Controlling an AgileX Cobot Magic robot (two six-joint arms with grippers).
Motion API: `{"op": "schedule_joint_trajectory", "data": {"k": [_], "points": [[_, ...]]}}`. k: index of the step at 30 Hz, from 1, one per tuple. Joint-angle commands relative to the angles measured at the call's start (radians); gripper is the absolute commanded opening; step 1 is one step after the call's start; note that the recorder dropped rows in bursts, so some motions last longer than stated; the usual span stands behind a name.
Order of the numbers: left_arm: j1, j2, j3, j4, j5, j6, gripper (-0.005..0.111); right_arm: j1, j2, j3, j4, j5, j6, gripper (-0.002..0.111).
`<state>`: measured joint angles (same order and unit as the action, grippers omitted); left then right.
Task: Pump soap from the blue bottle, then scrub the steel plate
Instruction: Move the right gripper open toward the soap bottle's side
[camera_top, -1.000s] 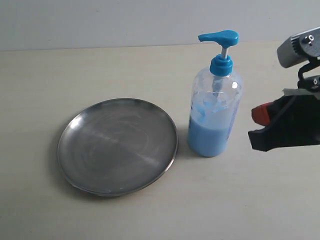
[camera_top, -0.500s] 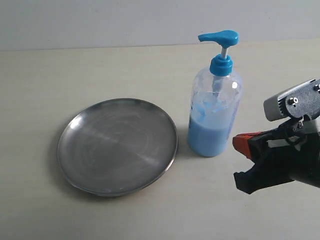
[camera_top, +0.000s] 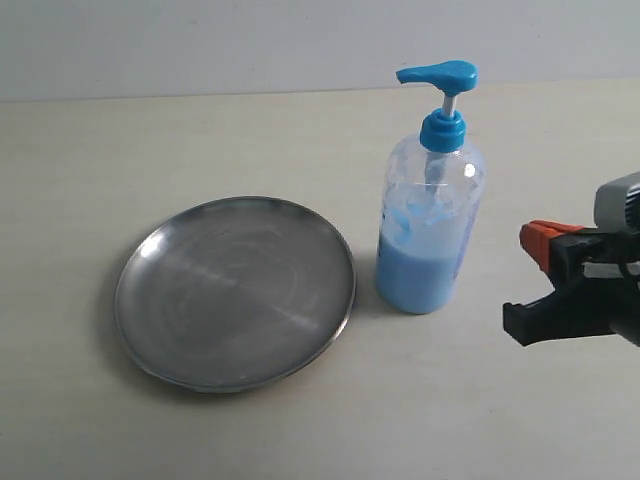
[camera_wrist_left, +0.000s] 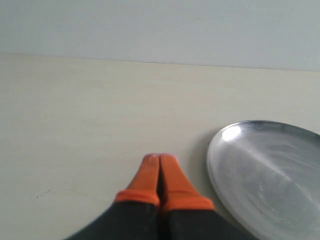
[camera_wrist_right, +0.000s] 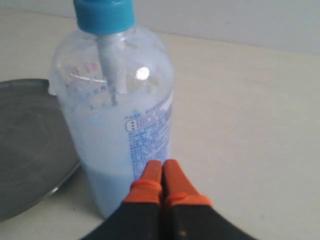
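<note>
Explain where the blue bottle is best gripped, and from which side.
Likely its round body below the shoulder, from the exterior view's right: the blue bottle stands upright, the steel plate lies close on its left, and the shut right gripper is on that side.

The bottle (camera_top: 432, 215) stands upright just right of the plate (camera_top: 235, 292), both on the table (camera_top: 150, 140).

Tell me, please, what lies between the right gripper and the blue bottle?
Nothing: in the exterior view only bare table separates the right gripper from the blue bottle, and the right wrist view shows no object there either.
</note>
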<state>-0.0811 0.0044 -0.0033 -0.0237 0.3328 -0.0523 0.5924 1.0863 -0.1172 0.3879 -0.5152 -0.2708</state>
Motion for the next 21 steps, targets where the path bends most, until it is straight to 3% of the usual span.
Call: {"op": "schedule_joint_trajectory", "data": {"k": [1,10,14,18,21], "points": [[0.001,-0.004,0.003,-0.005,-0.007,-0.008,0.000,0.001,0.050,0.040,-0.095,-0.126,0.093,0.000],[0.001,-0.004,0.003,-0.005,-0.007,-0.008,0.000,0.001,0.308,0.054,-0.157,-0.381,0.177,0.002],[0.001,-0.004,0.003,-0.005,-0.007,-0.008,0.000,0.001,0.382,-0.007,-0.157,-0.350,0.338,0.027],[0.001,-0.004,0.003,-0.005,-0.007,-0.008,0.000,0.001,0.382,-0.030,-0.170,-0.331,0.403,0.062],[0.001,-0.004,0.003,-0.005,-0.007,-0.008,0.000,0.001,0.383,-0.030,-0.325,-0.311,0.403,0.090]]}}
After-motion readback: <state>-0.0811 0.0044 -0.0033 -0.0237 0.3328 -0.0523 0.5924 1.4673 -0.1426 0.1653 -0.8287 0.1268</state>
